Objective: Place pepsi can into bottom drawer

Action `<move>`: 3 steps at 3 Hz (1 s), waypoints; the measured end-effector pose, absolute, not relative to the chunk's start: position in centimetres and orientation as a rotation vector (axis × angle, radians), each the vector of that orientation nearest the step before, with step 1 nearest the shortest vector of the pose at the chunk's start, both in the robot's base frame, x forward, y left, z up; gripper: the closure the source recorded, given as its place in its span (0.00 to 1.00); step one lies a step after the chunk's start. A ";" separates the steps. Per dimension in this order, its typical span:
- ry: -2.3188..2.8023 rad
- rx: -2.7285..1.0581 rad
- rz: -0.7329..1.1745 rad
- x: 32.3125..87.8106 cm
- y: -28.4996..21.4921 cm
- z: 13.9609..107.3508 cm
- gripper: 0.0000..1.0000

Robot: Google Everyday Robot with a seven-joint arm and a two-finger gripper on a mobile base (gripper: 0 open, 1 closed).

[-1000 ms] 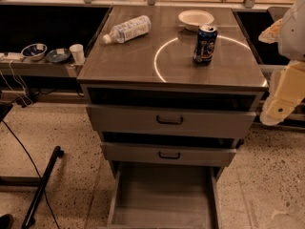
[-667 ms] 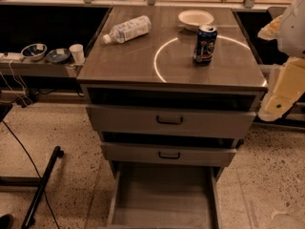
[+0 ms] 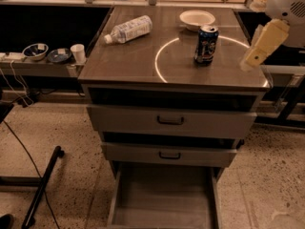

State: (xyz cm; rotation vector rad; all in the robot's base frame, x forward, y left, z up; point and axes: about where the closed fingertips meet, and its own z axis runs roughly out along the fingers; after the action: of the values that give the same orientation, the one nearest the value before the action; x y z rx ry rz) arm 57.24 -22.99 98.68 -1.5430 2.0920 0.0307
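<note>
The pepsi can (image 3: 206, 44) stands upright on the cabinet top, right of centre, inside a bright ring of light. The bottom drawer (image 3: 163, 194) is pulled out at the foot of the cabinet, and its grey inside holds nothing. My gripper (image 3: 259, 49) shows as a cream part hanging from the white arm at the right edge. It is to the right of the can, at about the can's height, and apart from it.
A clear plastic bottle (image 3: 129, 29) lies on its side at the back left of the cabinet top (image 3: 124, 61). A white bowl (image 3: 197, 18) sits behind the can. The two upper drawers (image 3: 169, 121) are pulled out a little. A side shelf at the left holds bowls and a cup (image 3: 77, 53).
My gripper has moved toward the back and to the left, closer to the can. The can, the bottle and the drawers have not moved.
</note>
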 end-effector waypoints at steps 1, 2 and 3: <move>2.056 -1.392 0.099 62.4 -24.3 99.2 0.00; 1.986 -1.234 0.162 65.7 -25.4 99.4 0.00; 1.882 -1.125 0.171 67.8 -25.6 99.3 0.00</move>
State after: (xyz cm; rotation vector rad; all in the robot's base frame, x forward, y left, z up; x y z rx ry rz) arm 67.81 -25.59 99.31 -1.1250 1.8823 0.1708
